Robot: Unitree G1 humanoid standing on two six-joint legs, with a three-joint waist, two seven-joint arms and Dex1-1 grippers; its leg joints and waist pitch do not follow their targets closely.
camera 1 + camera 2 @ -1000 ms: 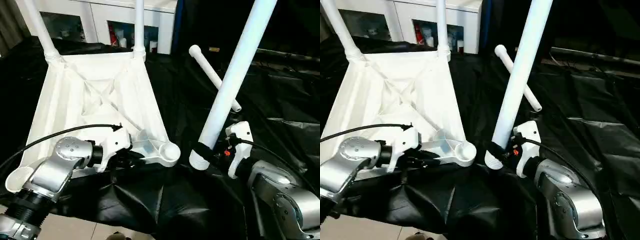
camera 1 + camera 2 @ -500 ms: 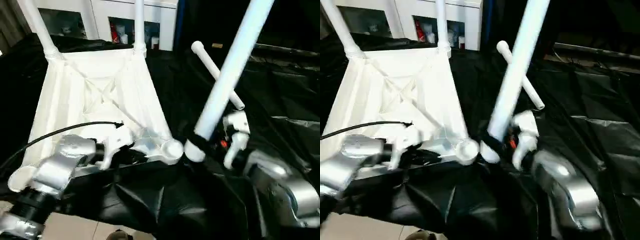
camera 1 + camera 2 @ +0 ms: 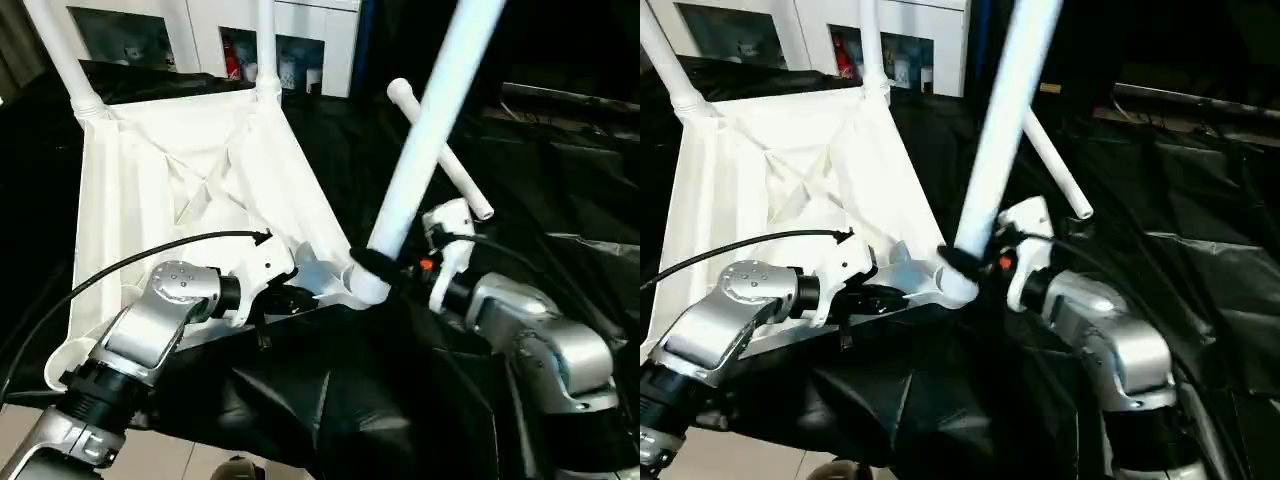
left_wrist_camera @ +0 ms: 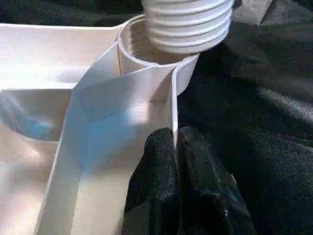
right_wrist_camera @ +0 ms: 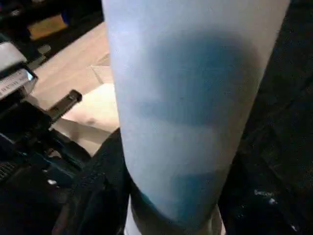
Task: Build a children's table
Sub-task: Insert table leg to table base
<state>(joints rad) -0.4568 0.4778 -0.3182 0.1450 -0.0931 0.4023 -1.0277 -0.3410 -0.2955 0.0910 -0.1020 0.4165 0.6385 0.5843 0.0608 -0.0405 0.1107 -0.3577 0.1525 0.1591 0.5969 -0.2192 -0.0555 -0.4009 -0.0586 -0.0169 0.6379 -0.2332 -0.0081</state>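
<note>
Seating a threaded leg end at the near corner socket.

Right tool [image 3: 385,272] clamping black fingers around a smooth white tubular leg [image 3: 425,140] just above its ribbed, threaded end [image 4: 188,24], tilting over the round socket [image 4: 146,51] at the tabletop's near right corner. Left tool [image 4: 176,161] pinching a thin upright rib of the glossy white plastic tabletop [image 3: 190,190], lying underside up on crinkled black sheeting [image 3: 560,180]. Standing upright in the far sockets, two legs [image 3: 60,50]; lying loose on the sheeting beyond, a fourth leg [image 3: 440,150].
</note>
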